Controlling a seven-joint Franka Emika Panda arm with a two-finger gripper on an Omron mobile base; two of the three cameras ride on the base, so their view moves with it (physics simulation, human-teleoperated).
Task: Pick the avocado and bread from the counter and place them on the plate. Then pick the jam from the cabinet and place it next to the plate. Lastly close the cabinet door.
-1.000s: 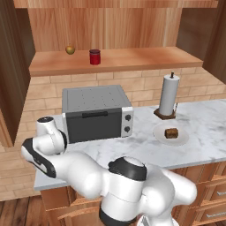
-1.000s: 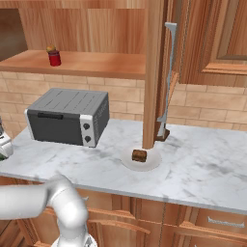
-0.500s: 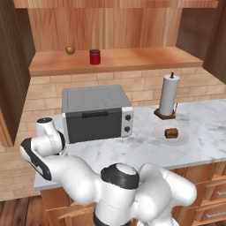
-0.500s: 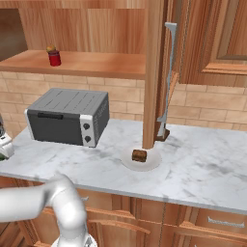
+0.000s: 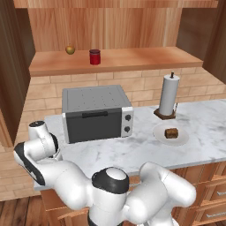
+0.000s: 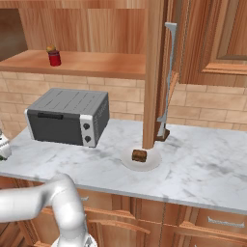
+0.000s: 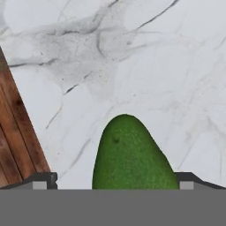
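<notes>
Gripper (image 7: pixel 114 183) stands fully open, holding nothing, its tips flanking the avocado (image 7: pixel 130 154) at the lower middle of the hand view, on the marble worktop (image 7: pixel 132 57). Best to sink lower, stay centred, then close gently. Bread (image 5: pixel 171 133) already sits on the plate (image 5: pixel 160 135), right of the left base view.
</notes>
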